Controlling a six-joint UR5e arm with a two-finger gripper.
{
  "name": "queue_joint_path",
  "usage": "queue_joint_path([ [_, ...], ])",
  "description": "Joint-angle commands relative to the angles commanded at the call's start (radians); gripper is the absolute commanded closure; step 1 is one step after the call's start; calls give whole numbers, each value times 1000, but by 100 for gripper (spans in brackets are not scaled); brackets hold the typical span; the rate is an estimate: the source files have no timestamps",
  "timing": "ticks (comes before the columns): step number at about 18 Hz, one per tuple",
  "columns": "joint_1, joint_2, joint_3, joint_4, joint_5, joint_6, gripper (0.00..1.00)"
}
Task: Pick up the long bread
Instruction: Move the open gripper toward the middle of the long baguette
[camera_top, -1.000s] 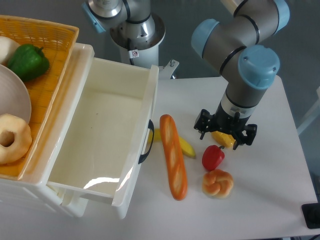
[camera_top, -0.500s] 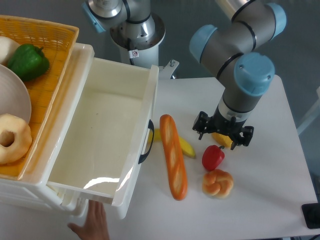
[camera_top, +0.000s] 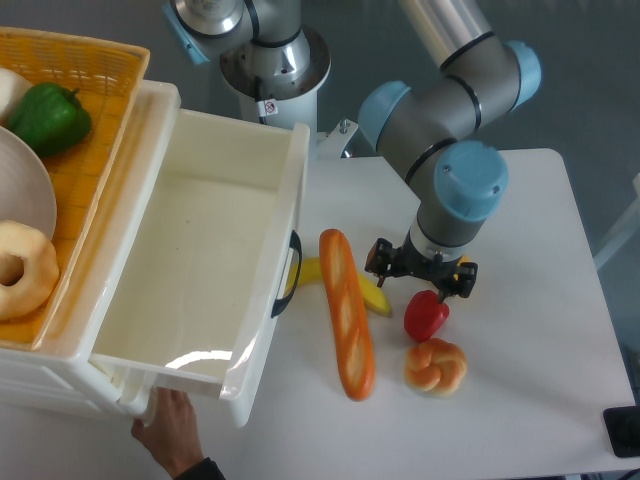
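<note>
From the fixed camera, I am counting one long bread (camera_top: 346, 314), one banana (camera_top: 372, 294), one red pepper (camera_top: 426, 315) and one knotted bun (camera_top: 436, 366) lying on the white table (camera_top: 540, 330), plus a small yellow item (camera_top: 460, 274) mostly hidden behind my wrist. One white drawer (camera_top: 190, 270) is standing pulled open on the left, and one orange basket (camera_top: 90, 130) is sitting above it, holding one green pepper (camera_top: 44, 112), one pale plate (camera_top: 25, 200) and one ring-shaped pastry (camera_top: 22, 268). One human hand (camera_top: 168, 428) is touching the drawer's lower front corner. The long bread is lying flat just right of the drawer front, its long axis running nearly top to bottom in the picture, with the upper end leaning slightly left, toward the drawer handle, and the lower end pointing toward the near table edge. The banana is partly tucked behind its upper half. My gripper (camera_top: 420, 274) is hanging over the table just right of the bread's upper part, above the red pepper, with its fingers spread apart and nothing between them.
</note>
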Motion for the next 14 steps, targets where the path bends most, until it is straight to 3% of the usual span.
queue_joint_path([
  [14, -84, -54, -40, 37, 2, -95, 0],
])
